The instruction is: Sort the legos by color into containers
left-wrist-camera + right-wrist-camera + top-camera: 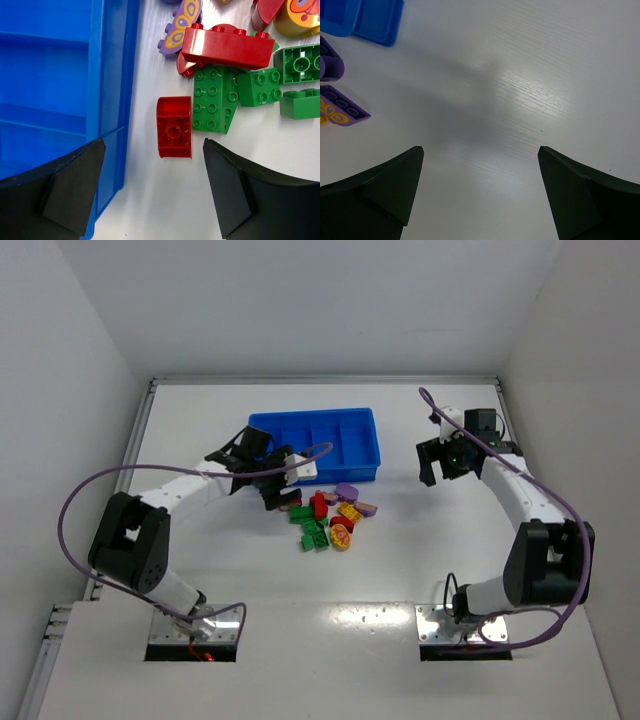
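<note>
The blue tray (313, 445) stands at the back middle, and the compartments that show hold no bricks. The legos (326, 516) lie in a loose pile just in front of it. My left gripper (272, 492) is open and empty at the pile's left edge, by the tray's front wall. In the left wrist view (154, 192) a small red brick (174, 127) lies just ahead between the fingers, with green bricks (215, 100) and a long red brick (227, 46) beyond it. My right gripper (443, 466) is open and empty over bare table (480, 195), right of the tray.
The tray's wall (112, 75) fills the left of the left wrist view. A purple butterfly piece (180, 25) and a yellow piece (302, 15) lie at the pile's far side. Purple pieces (342, 111) and a tray corner (365, 17) show in the right wrist view.
</note>
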`<state>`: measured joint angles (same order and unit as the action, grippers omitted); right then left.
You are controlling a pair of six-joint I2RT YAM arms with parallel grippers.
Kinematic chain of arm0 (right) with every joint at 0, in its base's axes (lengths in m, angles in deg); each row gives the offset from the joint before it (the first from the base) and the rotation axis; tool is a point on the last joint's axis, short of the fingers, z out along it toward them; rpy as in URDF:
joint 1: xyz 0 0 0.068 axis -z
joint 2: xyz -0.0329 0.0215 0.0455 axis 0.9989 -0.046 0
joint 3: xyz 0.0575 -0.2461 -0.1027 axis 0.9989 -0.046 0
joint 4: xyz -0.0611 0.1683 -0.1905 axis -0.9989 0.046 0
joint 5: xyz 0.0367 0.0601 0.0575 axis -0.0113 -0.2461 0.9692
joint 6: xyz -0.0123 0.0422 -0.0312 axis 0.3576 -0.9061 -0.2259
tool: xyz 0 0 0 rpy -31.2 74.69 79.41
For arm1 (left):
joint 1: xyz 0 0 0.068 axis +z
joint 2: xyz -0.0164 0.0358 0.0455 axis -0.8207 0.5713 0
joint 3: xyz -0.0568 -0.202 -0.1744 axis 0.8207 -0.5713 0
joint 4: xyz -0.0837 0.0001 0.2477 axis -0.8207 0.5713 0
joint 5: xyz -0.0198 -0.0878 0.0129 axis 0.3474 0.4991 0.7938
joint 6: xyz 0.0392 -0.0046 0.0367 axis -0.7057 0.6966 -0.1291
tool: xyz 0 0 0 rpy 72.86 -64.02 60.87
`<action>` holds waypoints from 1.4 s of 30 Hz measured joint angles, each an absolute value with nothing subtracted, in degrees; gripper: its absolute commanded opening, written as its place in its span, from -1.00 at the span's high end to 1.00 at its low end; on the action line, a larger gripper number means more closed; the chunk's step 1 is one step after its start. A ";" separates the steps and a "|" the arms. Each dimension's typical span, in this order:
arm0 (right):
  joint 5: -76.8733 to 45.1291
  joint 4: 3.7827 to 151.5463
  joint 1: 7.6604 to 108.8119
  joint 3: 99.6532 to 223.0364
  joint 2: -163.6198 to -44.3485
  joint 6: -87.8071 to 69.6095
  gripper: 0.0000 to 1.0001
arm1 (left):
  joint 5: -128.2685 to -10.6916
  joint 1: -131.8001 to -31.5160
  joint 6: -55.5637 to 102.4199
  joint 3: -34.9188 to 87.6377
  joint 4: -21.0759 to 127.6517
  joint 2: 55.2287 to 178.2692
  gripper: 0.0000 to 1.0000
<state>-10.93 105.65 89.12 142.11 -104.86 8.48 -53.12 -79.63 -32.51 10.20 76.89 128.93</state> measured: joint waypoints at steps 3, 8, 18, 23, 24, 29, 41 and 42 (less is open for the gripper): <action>-11.46 105.63 89.12 142.11 -105.29 8.59 -0.96 | -52.57 -79.61 -32.55 10.53 76.98 129.90 -0.69; -11.66 105.63 89.12 142.11 -105.60 9.11 -0.96 | -51.76 -80.02 -32.55 10.61 77.30 130.25 -0.60; -12.60 105.36 89.12 142.11 -106.56 9.35 -0.96 | -51.81 -81.33 -32.49 10.61 78.81 130.27 -0.42; -12.57 105.17 89.12 142.11 -107.70 9.35 -0.96 | -52.62 -81.35 -32.49 10.96 79.12 132.13 -0.40; -12.57 105.12 89.12 142.11 -107.94 9.35 -0.96 | -52.77 -81.35 -32.51 11.16 79.29 132.80 -0.40; -12.57 104.90 89.12 142.22 -109.10 9.35 -0.96 | -53.14 -81.35 -32.53 11.90 79.88 135.05 -0.40; -12.60 104.55 89.12 143.51 -111.09 9.38 -0.94 | -53.64 -81.20 -32.86 14.94 80.39 138.92 -0.40; -12.62 104.53 89.12 143.56 -111.17 9.38 -0.94 | -53.73 -81.20 -32.95 15.36 80.49 139.38 -0.40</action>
